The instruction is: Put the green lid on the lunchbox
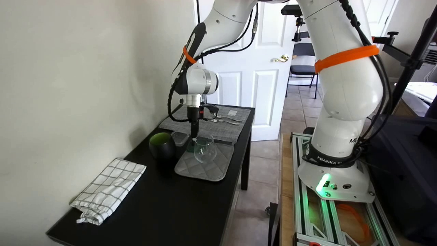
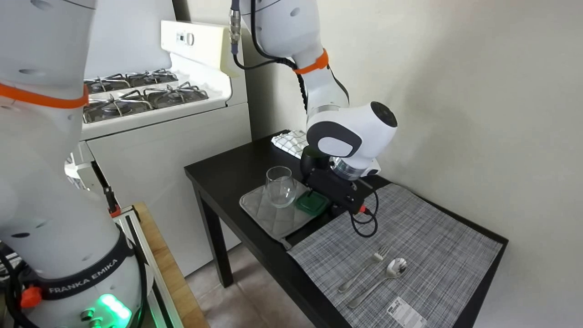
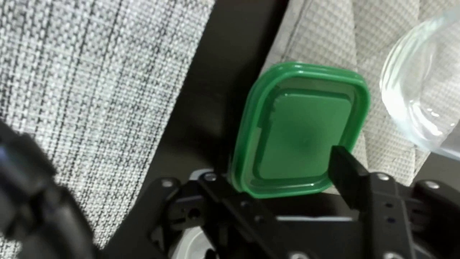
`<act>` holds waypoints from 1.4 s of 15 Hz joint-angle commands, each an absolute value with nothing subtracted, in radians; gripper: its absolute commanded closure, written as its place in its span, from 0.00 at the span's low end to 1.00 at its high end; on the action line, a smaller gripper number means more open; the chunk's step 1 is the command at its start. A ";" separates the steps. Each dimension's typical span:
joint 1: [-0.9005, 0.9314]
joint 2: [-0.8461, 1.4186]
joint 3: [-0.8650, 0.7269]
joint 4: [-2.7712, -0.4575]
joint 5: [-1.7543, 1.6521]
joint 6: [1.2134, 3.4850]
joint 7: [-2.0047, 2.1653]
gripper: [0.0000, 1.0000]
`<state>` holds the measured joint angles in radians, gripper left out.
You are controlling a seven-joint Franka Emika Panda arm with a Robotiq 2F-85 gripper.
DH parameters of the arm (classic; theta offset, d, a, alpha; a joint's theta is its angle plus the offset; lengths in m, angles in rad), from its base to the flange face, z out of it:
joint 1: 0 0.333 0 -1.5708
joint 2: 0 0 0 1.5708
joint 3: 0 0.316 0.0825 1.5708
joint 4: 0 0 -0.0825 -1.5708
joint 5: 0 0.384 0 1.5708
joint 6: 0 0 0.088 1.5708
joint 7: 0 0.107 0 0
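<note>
robotiq gripper [image 3: 287, 163] was positioned at green lid [image 3: 302, 122]. fingers stood apart, with one fingertip [image 3: 343, 169] overlapping lid rim in wrist view; whether lid was gripped could not be told. lid was located at edge of quilted grey potholder [image 2: 273, 223], just beside stemless glass [image 2: 280, 187]. in exterior view, clear lunchbox [image 1: 180, 138] was located on black table [image 1: 164, 205], between lid and dark cup [image 1: 163, 151] with green interior.
</note>
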<state>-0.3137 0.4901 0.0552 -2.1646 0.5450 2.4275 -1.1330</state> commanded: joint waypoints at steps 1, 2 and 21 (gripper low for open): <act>-0.317 0.506 0.042 -2.149 0.503 2.406 -1.114 0.61; -0.318 0.505 0.039 -2.147 0.497 2.408 -1.111 0.68; -0.347 0.470 0.034 -2.136 0.477 2.366 -1.102 0.99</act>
